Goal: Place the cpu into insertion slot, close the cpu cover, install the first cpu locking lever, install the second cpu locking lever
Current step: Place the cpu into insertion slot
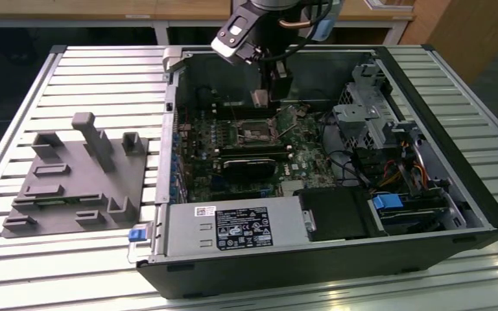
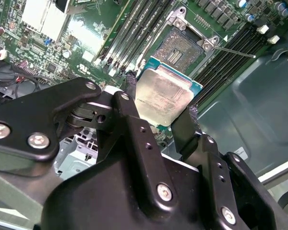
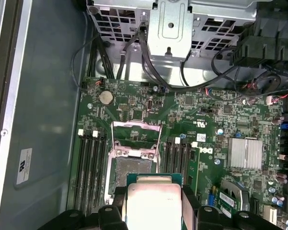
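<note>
Hand [image 2: 162,108] grasping cpu [image 2: 165,93] by two edges, cpu in air close to slot [image 2: 179,46], not touching, cover [image 3: 136,136] lifted open beside slot

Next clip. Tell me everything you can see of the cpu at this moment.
The cpu is a flat square chip: smudged silver-grey metal top on a thin teal-green board. The gripper's black fingers pinch two opposite sides, holding it in the air, top toward the wrist cameras. It hangs over the motherboard near the open insertion slot, not yet seated.
</note>
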Controlling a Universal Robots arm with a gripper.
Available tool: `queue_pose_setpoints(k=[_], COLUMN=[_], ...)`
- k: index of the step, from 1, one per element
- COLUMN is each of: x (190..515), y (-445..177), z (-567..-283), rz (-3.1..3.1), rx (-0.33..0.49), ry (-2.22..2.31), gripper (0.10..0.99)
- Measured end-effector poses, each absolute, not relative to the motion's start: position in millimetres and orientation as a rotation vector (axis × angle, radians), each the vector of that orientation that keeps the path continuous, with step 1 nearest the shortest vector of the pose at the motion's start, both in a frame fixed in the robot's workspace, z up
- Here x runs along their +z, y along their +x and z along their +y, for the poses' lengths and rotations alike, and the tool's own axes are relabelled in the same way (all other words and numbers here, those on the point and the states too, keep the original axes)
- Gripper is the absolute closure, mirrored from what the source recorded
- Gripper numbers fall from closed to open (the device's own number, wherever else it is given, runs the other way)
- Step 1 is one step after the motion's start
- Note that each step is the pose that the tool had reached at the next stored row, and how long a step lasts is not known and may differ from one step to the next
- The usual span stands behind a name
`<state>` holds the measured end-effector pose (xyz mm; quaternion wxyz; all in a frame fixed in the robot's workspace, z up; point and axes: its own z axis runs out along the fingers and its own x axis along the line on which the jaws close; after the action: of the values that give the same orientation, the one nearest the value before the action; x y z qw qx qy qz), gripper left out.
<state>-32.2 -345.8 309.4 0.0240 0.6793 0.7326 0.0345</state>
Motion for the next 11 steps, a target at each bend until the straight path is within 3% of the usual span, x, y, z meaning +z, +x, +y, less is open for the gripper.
queue_pose_setpoints(k=[11], x=[301.4], y=[-32.2], z=[-345.8], rz=[2.267], rx=[0.105], ry=[2.102], gripper=[0.545])
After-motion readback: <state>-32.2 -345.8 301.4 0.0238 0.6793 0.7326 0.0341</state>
